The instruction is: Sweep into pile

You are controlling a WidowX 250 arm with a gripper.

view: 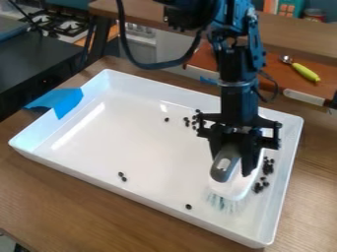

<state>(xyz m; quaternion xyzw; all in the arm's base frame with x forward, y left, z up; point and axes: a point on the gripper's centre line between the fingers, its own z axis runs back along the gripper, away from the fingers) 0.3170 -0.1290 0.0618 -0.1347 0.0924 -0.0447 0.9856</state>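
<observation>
1. The tool (233, 161) hangs down over the right part of the tray (151, 162), its fingers closed around the grey handle of the brush (235, 189).
2. The brush slants in that grip, its white body below the fingers and its pale bristles (223, 203) pointing down toward the tray floor, near the front right corner.
3. Just right of the brush, between it and the tray's right wall, dark beans (266, 170) form a loose, uneven cluster running alongside it.
4. Left of the tool's upper part, toward the back wall, sits another scattered group of beans (195, 121), with a single one a little apart on its left.
5. Two beans (123, 176) lie close together in the front left part, and one lone bean (188, 206) lies near the front wall.
6. Blue tape (64, 101) covers part of the tray's left end and reaches over the rim.
7. The white tray rests on the wooden counter (72, 202).
8. Behind it, a scoop (305, 72) with a yellow-green handle lies on a reddish-brown surface (273, 66).
</observation>
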